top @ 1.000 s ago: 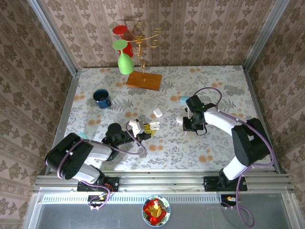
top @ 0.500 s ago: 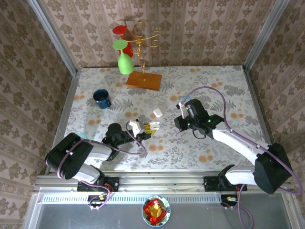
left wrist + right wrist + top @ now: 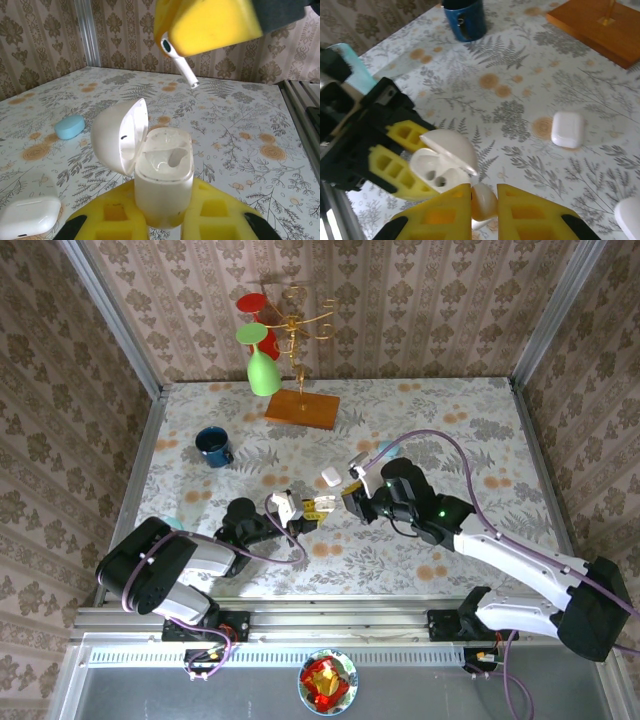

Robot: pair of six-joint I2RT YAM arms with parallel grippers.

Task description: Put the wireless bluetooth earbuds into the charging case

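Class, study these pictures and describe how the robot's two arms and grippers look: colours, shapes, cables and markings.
The left arm and right arm share white tube-like links and bulky black joints. A thin purple cable loops along each. A small green light glows on the right arm. The left gripper and right gripper have black bodies and blocky yellow fingers with square hollows.

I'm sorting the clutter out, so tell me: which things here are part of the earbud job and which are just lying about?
In the job: open charging case in the left gripper; earbud in the right gripper.
Lying about: closed white case; pale blue case; blue mug; glass stand with glasses.
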